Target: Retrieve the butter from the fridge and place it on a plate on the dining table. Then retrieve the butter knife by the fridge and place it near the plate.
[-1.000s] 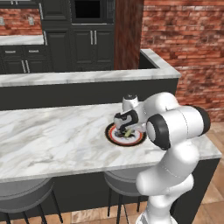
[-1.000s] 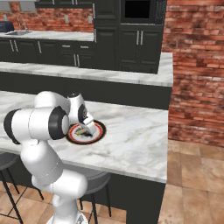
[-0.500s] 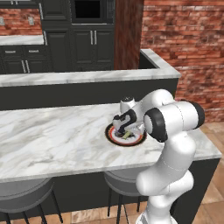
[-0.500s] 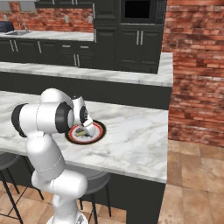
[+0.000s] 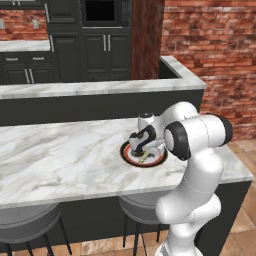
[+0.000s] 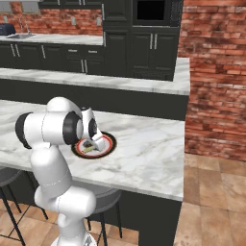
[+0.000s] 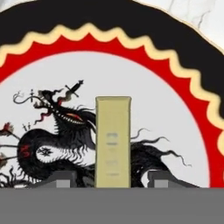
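— So, where is the butter [image 7: 113, 142] sitting?

— Flat on the plate [image 7: 183, 131], a thin pale-yellow stick with square corners, lying across the black dragon pattern on the glossy white centre. A red ring, a wavy cream line and a dark rim run round it.

— And your gripper [image 7: 113, 179]?

— Released: my two dark fingertips [image 7: 61, 179] stand apart, one on each side of the stick, with a gap showing. The plate rests on the veined marble dining table [image 5: 60, 160], above round grey stools [image 5: 25, 222].

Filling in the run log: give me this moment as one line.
phase: releasing butter | butter: lying on plate, between fingertips | gripper: open, gaps both sides | dining table: plate on it | butter knife: pending
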Robot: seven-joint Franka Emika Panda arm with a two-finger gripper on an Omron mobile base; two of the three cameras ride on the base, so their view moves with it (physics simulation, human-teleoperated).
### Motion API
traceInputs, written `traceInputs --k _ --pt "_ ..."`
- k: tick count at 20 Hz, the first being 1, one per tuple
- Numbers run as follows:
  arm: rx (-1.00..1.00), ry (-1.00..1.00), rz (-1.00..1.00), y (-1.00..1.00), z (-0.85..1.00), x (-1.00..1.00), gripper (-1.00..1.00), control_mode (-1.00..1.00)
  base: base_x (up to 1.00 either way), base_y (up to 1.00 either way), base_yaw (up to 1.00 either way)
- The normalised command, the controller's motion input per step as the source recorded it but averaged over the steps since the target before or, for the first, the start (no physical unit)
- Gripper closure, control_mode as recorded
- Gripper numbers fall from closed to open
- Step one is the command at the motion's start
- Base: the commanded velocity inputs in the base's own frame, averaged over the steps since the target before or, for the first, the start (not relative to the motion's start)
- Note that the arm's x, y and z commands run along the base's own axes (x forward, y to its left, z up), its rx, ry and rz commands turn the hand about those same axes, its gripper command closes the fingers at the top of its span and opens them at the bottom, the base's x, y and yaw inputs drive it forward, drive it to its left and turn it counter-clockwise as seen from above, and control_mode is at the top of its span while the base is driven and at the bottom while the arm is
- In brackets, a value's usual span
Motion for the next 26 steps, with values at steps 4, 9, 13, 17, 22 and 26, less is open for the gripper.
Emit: traceInputs --k 4,9,13,17,22,26 --pt "0.0 0.0 0.0 0.0 -0.01 0.0 -1.0 -1.0 0.0 0.0 0.0" --pt "0.07 0.02 0.02 -0.04 0.46 -0.09 -1.0 -1.0 0.0 0.0 0.0" --pt "0.22 0.02 0.06 -0.26 1.0 -0.27 -1.0 -1.0 0.0 0.0 0.0" --pt "0.23 0.19 0.13 -0.48 1.0 0.01 -1.0 -1.0 0.0 0.0 0.0" --pt "-0.03 0.02 0.46 -0.32 0.98 -0.12 -1.0 -1.0 0.0 0.0 0.0" --pt "-0.17 0.0 0.47 -0.1 0.39 -0.81 -1.0 -1.0 0.0 0.0 0.0"
